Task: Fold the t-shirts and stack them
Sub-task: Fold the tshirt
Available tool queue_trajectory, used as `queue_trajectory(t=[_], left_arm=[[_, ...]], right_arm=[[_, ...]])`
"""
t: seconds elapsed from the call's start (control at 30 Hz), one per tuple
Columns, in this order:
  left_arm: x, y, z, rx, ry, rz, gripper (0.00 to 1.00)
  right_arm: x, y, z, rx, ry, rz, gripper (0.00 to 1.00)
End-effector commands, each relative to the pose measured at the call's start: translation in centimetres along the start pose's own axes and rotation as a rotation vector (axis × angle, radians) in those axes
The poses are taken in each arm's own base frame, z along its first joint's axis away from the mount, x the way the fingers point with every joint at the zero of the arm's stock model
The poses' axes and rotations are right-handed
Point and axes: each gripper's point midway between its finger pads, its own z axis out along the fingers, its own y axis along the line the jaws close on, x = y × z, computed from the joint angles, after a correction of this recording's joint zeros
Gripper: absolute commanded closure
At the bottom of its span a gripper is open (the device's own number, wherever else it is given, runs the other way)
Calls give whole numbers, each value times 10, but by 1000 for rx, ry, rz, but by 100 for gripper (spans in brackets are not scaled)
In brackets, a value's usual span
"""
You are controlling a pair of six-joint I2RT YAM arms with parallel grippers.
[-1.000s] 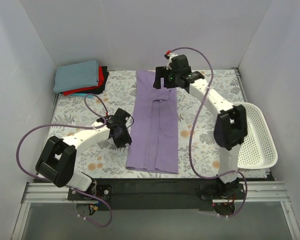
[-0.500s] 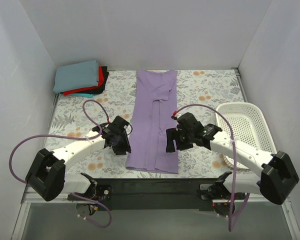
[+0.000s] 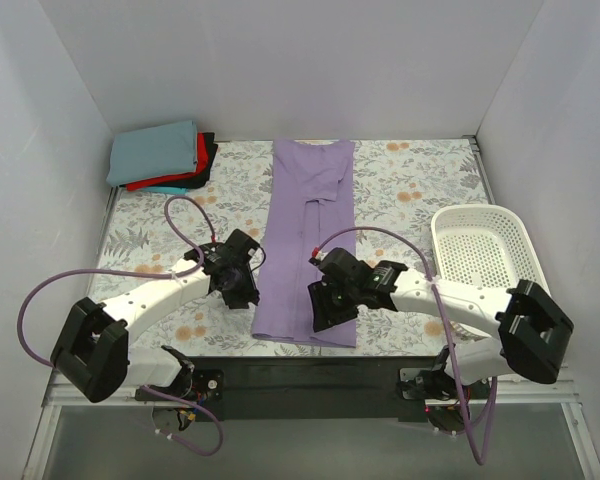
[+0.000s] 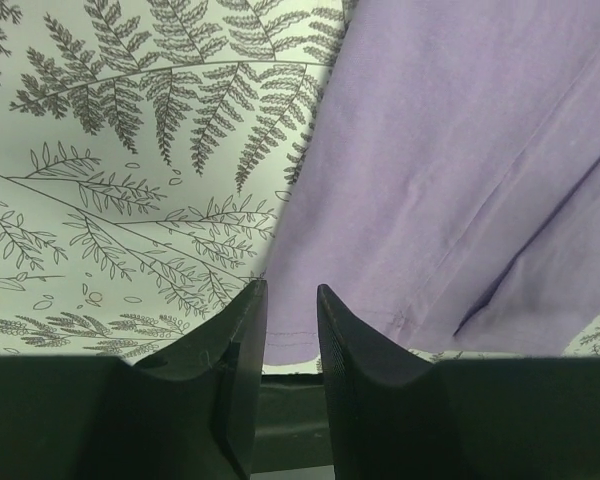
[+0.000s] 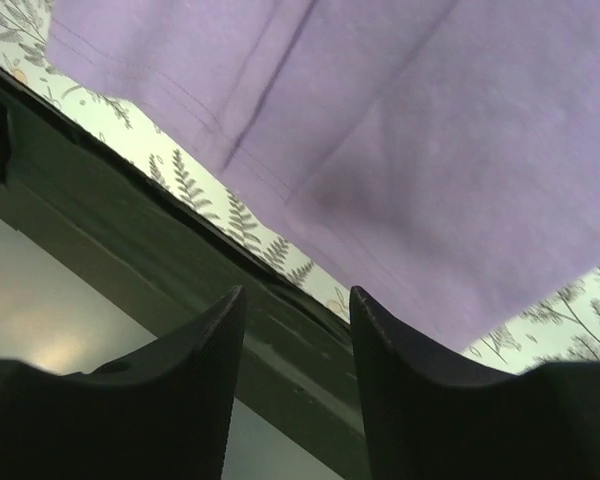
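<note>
Okay, so the lavender t-shirt [image 3: 310, 240] is lying as a long narrow strip down the middle of the table [image 3: 420, 185], collar at the far end and hem [image 3: 302, 336] right at the near edge. Looks to me like the step in hand is grabbing that hem with both arms and folding the strip in half toward the collar.

Your left gripper [image 4: 291, 295] sits low at the near-left corner of the hem. Its fingers are only a narrow slot apart with nothing between them, and the cloth is just past the tips. Your right gripper [image 5: 295, 300] is over the near-right part of the hem, jaws spread wider, also empty. Through its gap you mostly see the black table edge rather than cloth.

What I'd do:
- Bring the right one a bit further onto the shirt before closing, or you may pinch air.
- Open the left a touch; that slot looks tight for a layered hem.
- Catch all the layers at each corner. Grab only the top one and the strip will probably fall open.
- Lift both sides evenly and keep the long edges lined up on the way over.

The stack of folded shirts [image 3: 160, 155] is at the far-left corner, well apart, and the white basket [image 3: 485, 260] sits off to the right.
</note>
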Motion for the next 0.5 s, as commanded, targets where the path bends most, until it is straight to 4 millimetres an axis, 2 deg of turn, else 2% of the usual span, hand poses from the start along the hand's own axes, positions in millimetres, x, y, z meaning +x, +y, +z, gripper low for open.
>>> queue_trajectory(t=[0.0, 0.07, 0.2, 0.47], left_arm=[[-23, -8, -17, 24, -93, -4, 74], [-36, -2, -20, 18, -124, -21, 73], [-52, 2, -21, 46, -154, -3, 72], [-58, 2, -22, 89, -196, 23, 73]], right_arm=[[-34, 38, 2, -84, -96, -22, 48], [-38, 45, 11, -85, -105, -31, 51], [-35, 51, 34, -95, -54, -23, 56], [-37, 55, 59, -70, -6, -21, 55]])
